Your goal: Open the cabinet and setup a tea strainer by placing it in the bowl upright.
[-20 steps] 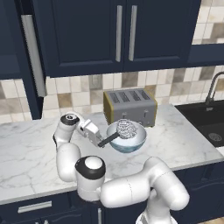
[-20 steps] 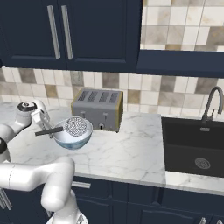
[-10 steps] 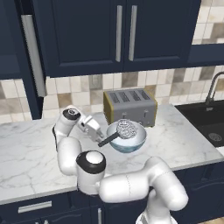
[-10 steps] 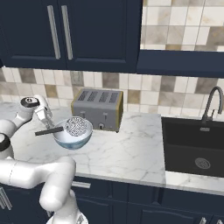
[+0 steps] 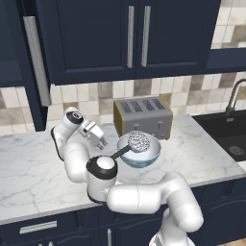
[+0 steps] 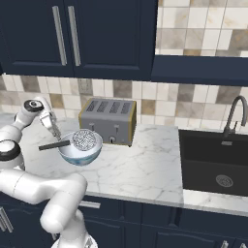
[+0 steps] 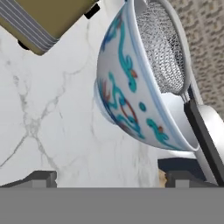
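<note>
Bowl: one, on the counter, just in front of the toaster; white with blue-green and red markings on its outer wall in the hand view.
Strainer: one, mesh basket sitting in the bowl with its mouth up; its dark handle sticks out over the bowl's rim to the bowl's left, away from the sink.
Gripper: one, left of the bowl, close beside the handle's end; jaws spread wide, nothing between them, clear of bowl and strainer.
Toaster: one, grey with four slots, against the tiled wall, directly behind the bowl.
Cabinet: one, navy, above the toaster; two doors with two silver bar handles meeting at the middle, both closed. One more door left of it stands open, edge-on.
Counter: white marble with grey veins.
Sink: one, black, right of the toaster, with one dark tap.
Wall: beige and brown tiles behind the toaster.
</note>
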Tool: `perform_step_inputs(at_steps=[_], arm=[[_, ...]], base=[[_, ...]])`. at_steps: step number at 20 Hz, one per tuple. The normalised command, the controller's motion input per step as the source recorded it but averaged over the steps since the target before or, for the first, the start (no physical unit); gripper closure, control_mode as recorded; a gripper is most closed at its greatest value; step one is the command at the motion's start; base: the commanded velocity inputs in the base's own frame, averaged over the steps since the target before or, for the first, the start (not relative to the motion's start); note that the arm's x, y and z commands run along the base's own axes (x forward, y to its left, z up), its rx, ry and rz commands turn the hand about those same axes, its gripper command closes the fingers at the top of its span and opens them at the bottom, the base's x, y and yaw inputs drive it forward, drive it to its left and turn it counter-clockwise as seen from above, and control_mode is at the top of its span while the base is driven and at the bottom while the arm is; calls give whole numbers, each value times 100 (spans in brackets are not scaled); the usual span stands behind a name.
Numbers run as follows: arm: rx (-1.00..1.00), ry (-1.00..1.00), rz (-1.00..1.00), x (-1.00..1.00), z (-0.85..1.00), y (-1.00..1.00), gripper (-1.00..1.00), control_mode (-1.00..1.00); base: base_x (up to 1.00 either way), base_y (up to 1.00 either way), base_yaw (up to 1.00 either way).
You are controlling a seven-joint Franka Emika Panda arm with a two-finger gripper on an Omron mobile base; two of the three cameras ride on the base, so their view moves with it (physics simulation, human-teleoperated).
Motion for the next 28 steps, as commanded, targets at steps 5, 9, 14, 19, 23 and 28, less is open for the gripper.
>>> perform_step_inputs(at_steps=[5,9,14,19,23,28], arm=[[18,-25,15,-13,13,0,-100,-100],[9,-36,20,-46,1,7,-100,-100],[1,-32,27,-26,12,31,-100,-100],[14,-21,27,0,34,-1,-100,-100],[11,-10,31,-8,15,0,-100,-100],[9,-17,33,-30,33,0,-100,-100]], base=[[0,0,0],[0,0,0],[0,0,0],[0,0,0],[0,0,0],[0,0,0]])
